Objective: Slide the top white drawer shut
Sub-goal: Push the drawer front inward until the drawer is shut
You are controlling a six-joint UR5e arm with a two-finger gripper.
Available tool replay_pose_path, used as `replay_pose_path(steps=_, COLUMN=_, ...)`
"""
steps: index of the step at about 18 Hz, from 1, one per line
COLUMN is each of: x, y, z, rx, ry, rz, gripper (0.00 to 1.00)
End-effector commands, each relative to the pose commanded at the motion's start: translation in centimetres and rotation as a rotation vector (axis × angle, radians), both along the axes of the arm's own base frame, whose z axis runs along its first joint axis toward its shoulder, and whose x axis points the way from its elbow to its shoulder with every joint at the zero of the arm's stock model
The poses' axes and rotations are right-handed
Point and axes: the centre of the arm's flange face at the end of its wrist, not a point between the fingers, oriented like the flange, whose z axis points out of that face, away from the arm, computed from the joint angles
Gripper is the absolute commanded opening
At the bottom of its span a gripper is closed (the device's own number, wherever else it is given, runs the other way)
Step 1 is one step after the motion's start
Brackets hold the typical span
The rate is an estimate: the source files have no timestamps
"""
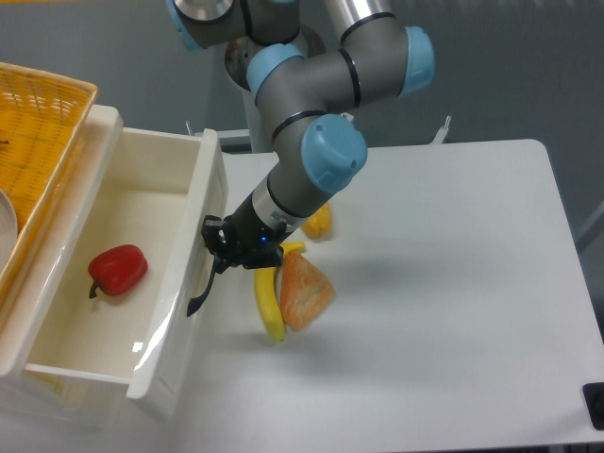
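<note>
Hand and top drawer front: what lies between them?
In the camera view only the drawer's black handle; the hand sits at it, against the top drawer front. No other object.

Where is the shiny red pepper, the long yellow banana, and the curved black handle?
shiny red pepper (119,268), fixed camera, middle of its body.
long yellow banana (269,307), fixed camera, middle of its length.
curved black handle (199,297), fixed camera, its lower end.

The fingers of the tool (215,247) are too dark to be told apart, so their opening cannot be judged. The handle (200,294) is partly covered by them. The basket (42,132) and the cabinet (19,330) are cut off at the left edge. The banana (269,304) is partly hidden behind the orange piece (304,293).
</note>
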Motion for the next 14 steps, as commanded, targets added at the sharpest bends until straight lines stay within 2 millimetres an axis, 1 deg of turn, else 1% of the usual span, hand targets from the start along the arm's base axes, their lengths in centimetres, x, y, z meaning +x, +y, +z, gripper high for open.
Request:
replay_pose_path(steps=12, x=3.1, y=1.6, z=0.1, rx=-0.012, ry=-0.009, rz=-0.028, gripper=0.10)
replay_pose_path(steps=14, x=4.0, y=1.9, z=0.2, rx=-0.015, ry=-0.010, rz=-0.035, gripper=0.11)
